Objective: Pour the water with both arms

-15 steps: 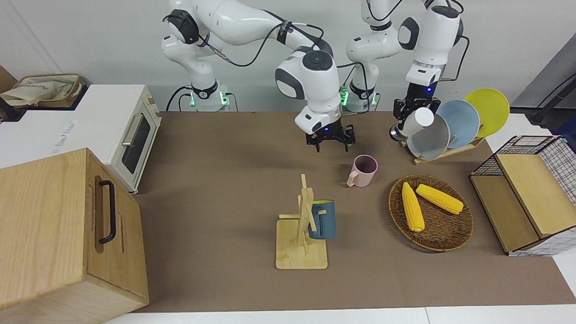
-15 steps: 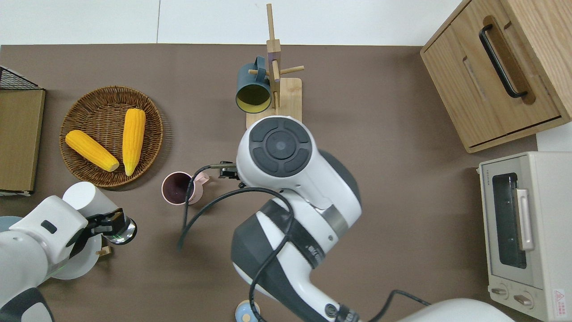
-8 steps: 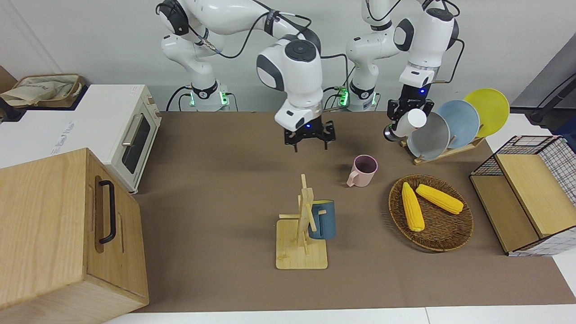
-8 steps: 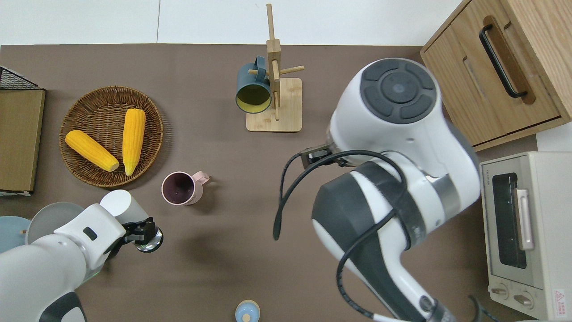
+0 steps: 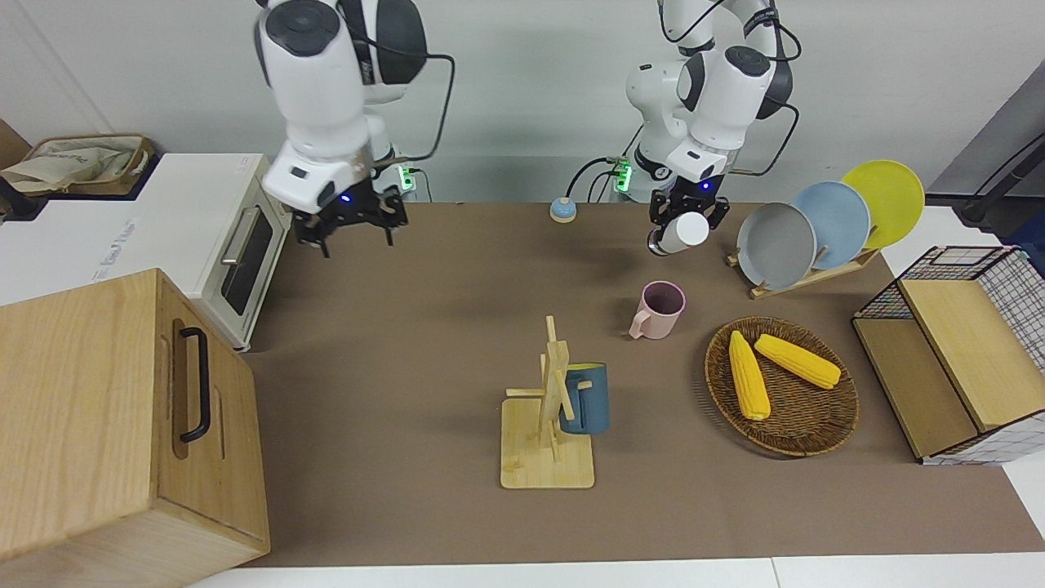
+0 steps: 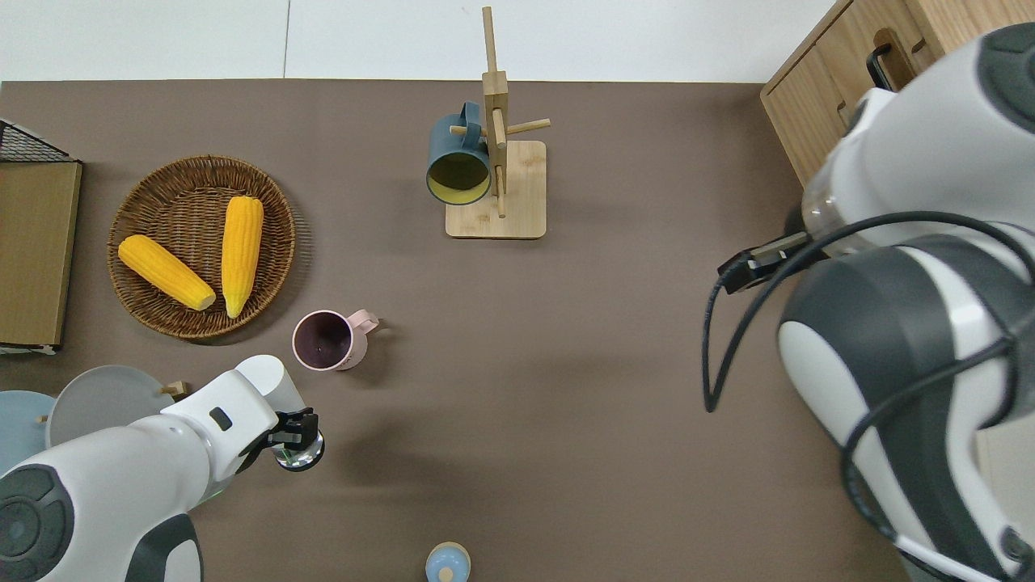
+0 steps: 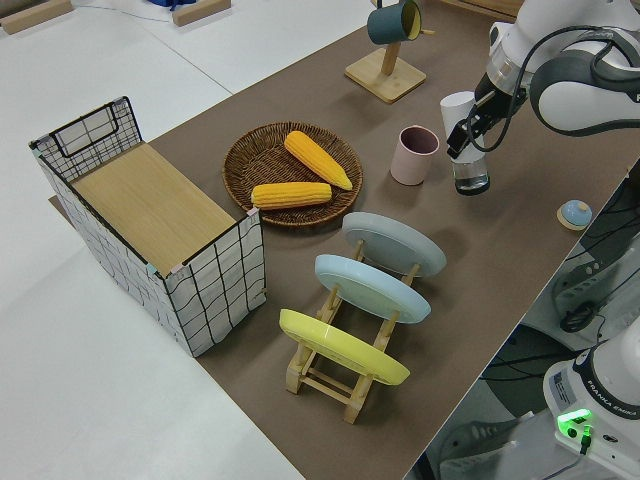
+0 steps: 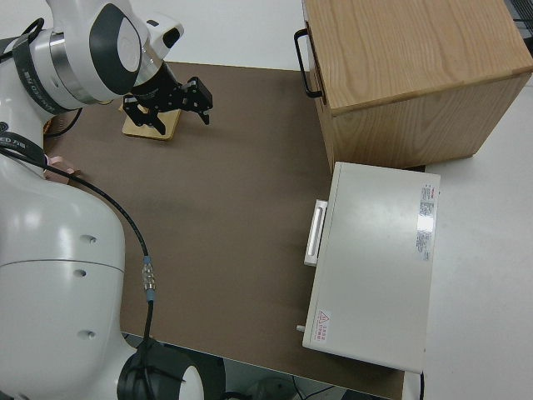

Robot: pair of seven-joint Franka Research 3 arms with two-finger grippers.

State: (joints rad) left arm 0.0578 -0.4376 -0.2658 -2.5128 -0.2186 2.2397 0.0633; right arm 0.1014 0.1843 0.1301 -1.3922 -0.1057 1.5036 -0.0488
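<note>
My left gripper (image 5: pixel 684 219) is shut on a white bottle (image 5: pixel 684 233) with a clear end (image 7: pixel 470 180) and holds it tilted in the air. In the overhead view the left gripper (image 6: pixel 296 430) and bottle (image 6: pixel 267 378) hang over the mat just nearer to the robots than the pink mug (image 6: pixel 323 340). The pink mug (image 5: pixel 658 309) stands upright on the table. My right gripper (image 5: pixel 351 224) hangs open and empty toward the toaster oven's end; in the right side view the right gripper (image 8: pixel 168 102) has its fingers spread. Water is out of view.
A wooden mug rack (image 5: pixel 549 425) carries a blue mug (image 5: pixel 584 398). A wicker basket (image 5: pixel 824 433) holds two corn cobs. A plate rack (image 5: pixel 816 273), wire basket (image 5: pixel 1012 294), wooden cabinet (image 5: pixel 98 425), toaster oven (image 5: pixel 212 220) and small blue knob (image 5: pixel 562 211) stand around the edges.
My right arm has swung away from beside the pink mug toward the toaster oven's end, still open. My left gripper has carried the bottle from the plate rack toward the pink mug.
</note>
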